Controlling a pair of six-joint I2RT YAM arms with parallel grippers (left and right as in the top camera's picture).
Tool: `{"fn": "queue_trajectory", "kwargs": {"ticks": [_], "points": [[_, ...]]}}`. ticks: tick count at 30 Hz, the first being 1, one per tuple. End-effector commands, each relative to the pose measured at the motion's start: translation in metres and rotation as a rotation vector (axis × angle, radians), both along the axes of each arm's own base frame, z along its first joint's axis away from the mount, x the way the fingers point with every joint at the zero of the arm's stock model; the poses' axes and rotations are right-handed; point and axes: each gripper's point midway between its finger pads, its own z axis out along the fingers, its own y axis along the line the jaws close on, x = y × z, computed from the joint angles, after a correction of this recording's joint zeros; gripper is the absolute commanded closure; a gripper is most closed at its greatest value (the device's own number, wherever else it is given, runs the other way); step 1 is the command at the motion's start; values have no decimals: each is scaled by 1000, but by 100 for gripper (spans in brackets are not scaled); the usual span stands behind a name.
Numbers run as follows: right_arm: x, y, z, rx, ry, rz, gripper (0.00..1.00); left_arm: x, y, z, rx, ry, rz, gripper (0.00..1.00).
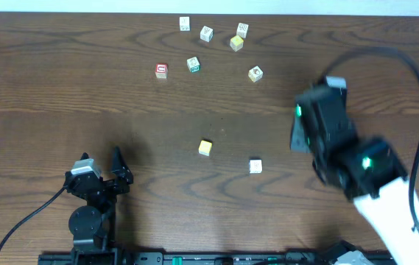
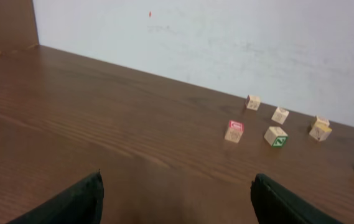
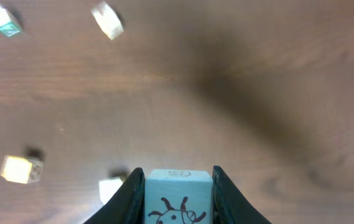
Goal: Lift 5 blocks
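The right gripper (image 3: 178,183) pinches a whitish block (image 3: 178,202) over the table (image 1: 47,88).
The cube sits square in the jaws, drawn face toward the wrist. The left gripper (image 2: 177,208) gapes wide, empty. A yellow-orange block (image 1: 205,148) and a second whitish block (image 1: 255,165) lie mid-table, a red-bordered block (image 1: 161,71) farther back.
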Motion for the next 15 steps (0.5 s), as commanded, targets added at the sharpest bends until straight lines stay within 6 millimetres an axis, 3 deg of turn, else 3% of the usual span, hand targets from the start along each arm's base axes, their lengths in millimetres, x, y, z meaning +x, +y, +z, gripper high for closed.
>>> {"fn": "queue_trajectory", "kwargs": {"ticks": [1, 4, 7, 10, 15], "points": [[-29, 1, -50, 139, 43, -66, 99, -1, 3, -17, -6, 51, 17, 24], [-41, 9, -90, 218, 51, -25, 98, -1, 3, -17, -6, 51, 17, 24], [-48, 21, -131, 290, 72, 12, 89, -1, 3, -17, -6, 51, 16, 24], [-47, 25, -153, 305, 81, 23, 83, -1, 3, -17, -6, 51, 17, 24], [-39, 37, -170, 270, 118, 106, 80, -1, 3, -17, -6, 51, 16, 24]]}}
